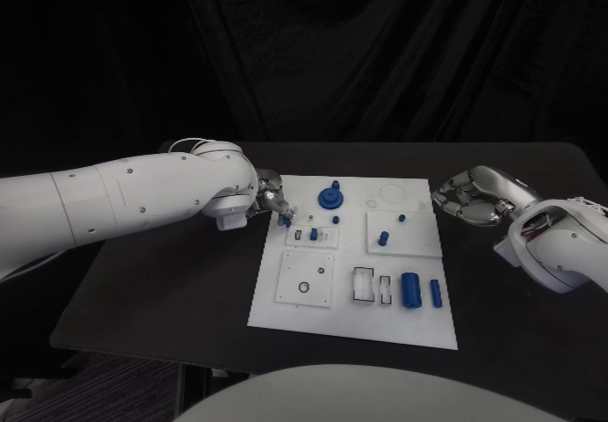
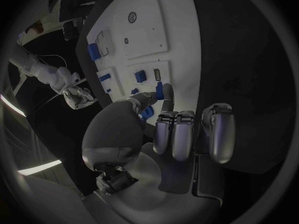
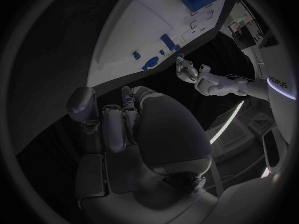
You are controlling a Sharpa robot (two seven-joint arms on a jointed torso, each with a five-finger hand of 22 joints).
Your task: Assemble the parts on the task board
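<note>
Silver left hand sits at the far-left edge of the white board, thumb and a finger pinching a small blue peg upright just above the board surface; remaining fingers curl alongside. Silver right hand hangs beside the board's far-right edge, off the plate, fingers curled in and holding nothing. On the board: a blue gear piece near its far edge, a short blue post right of centre, and two blue cylinders lying at the near-right corner. The board lies flat on a black table. Black curtain hangs behind the table.
</note>
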